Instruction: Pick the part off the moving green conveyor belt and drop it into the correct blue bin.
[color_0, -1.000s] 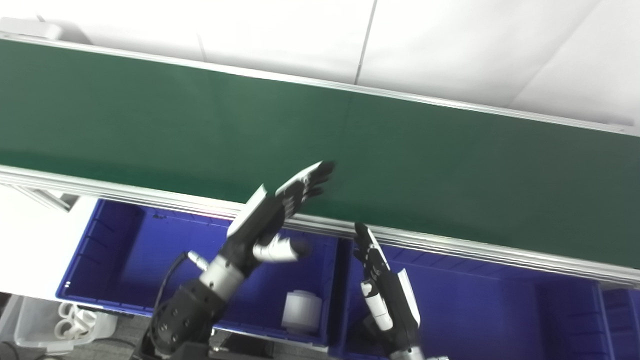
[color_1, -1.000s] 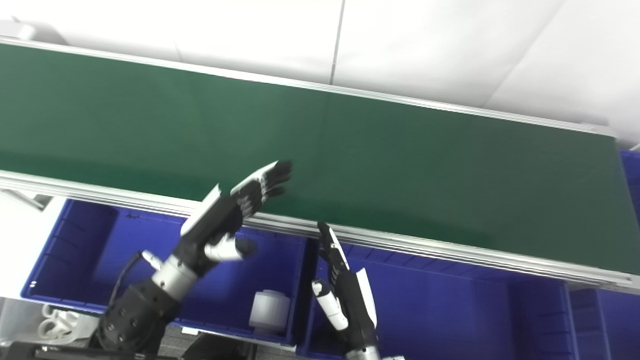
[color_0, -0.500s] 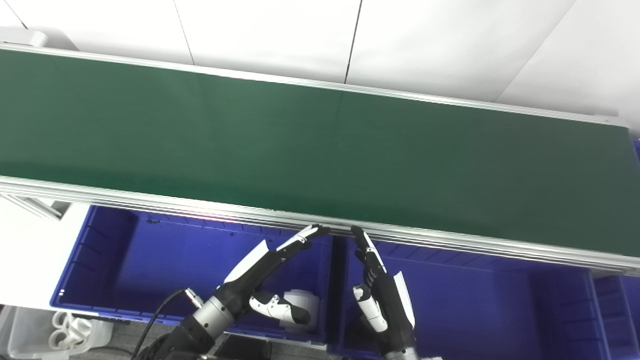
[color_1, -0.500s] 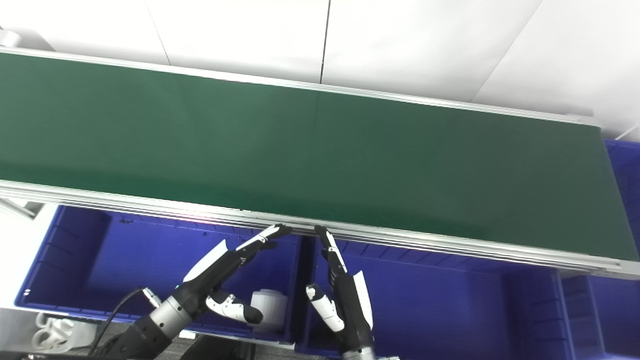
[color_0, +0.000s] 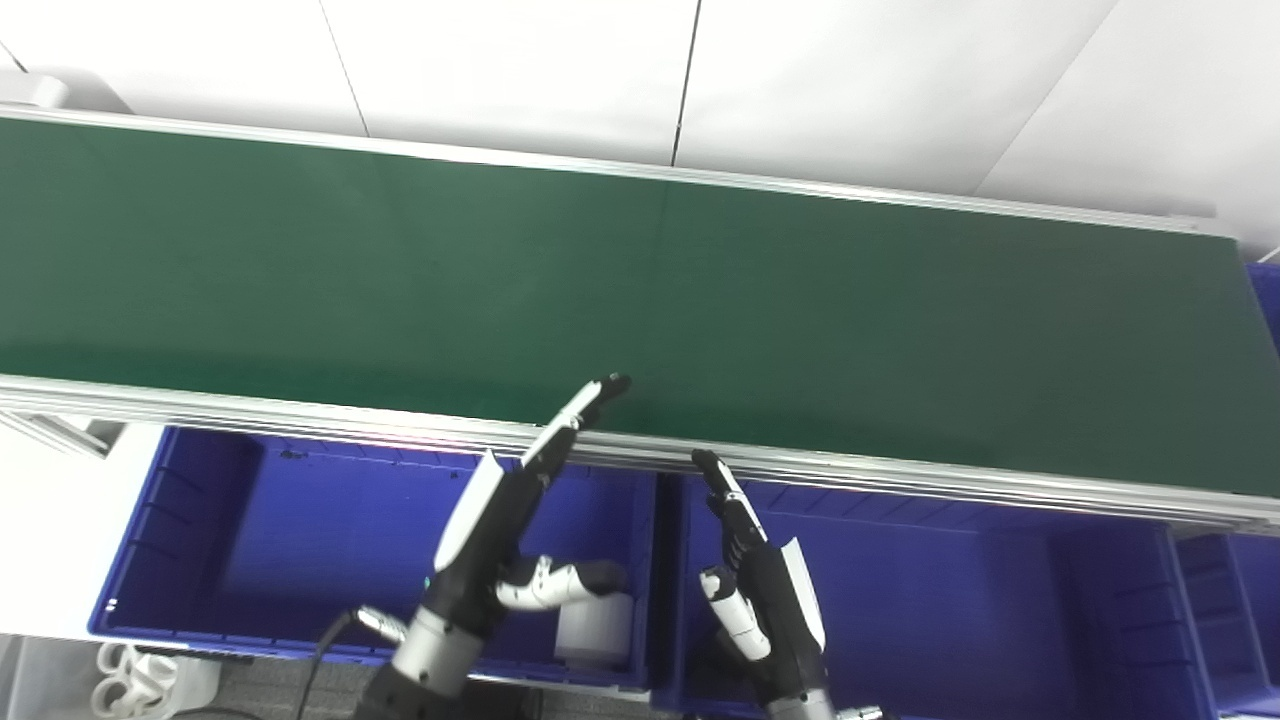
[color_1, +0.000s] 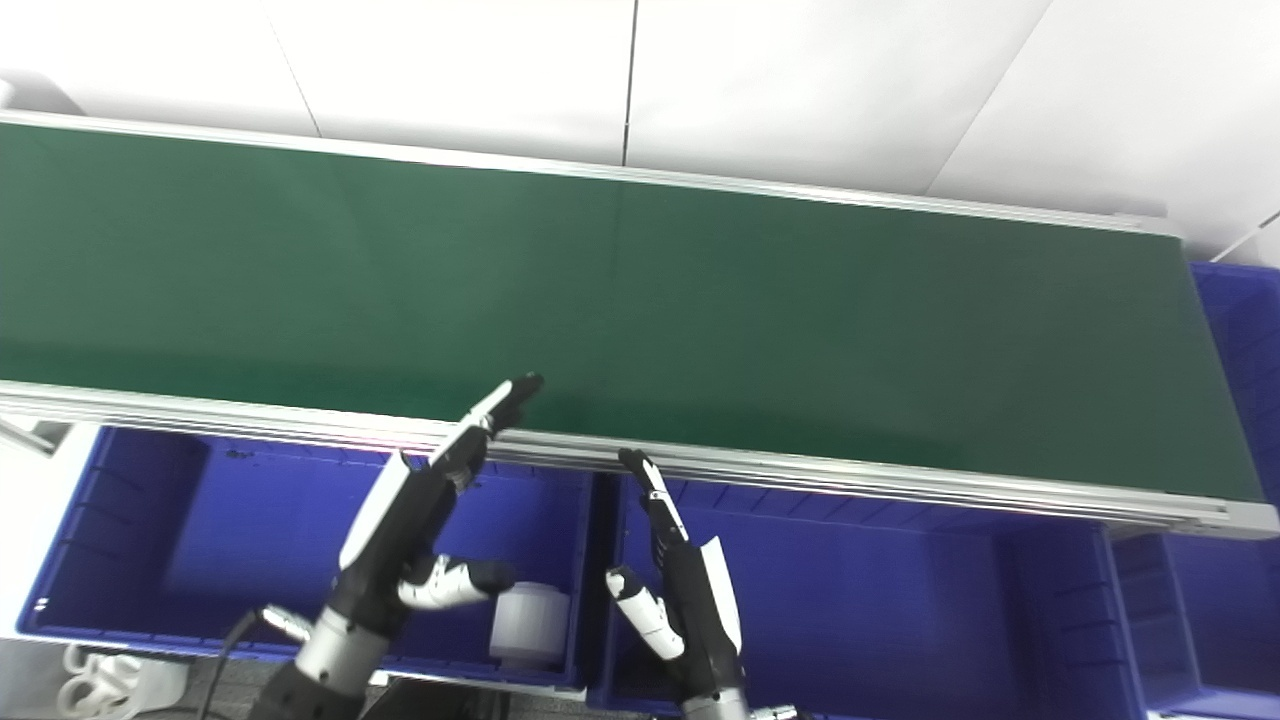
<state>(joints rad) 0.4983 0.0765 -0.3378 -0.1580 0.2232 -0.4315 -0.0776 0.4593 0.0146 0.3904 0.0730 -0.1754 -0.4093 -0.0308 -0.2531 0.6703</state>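
Looking down from the robot's head, a long green conveyor belt (color_0: 700, 300) runs across the scene, tilted slightly lower at the right. No part shows anywhere on its surface, so nothing is ready to be picked.

Below the belt's near metal rail sit blue bins. The left blue bin (color_0: 250, 530) holds a white cylindrical part (color_0: 592, 625) standing in its near right corner. The right blue bin (color_0: 960, 600) shows nothing inside where it can be seen.

The left hand (color_0: 505, 510) is released, grasping nothing, fingers straight and together, thumb held out to the side above the white cylinder. Its fingertips (color_0: 605, 387) reach over the rail onto the near edge of the belt. The right hand (color_0: 760, 590) is also released and flat, raised over the right bin, its fingertips just short of the rail.

Judging from this, the left hand is the nearer one to the belt. Any coming part would have to arrive along the belt's length, from one side or the other; which side cannot be told.
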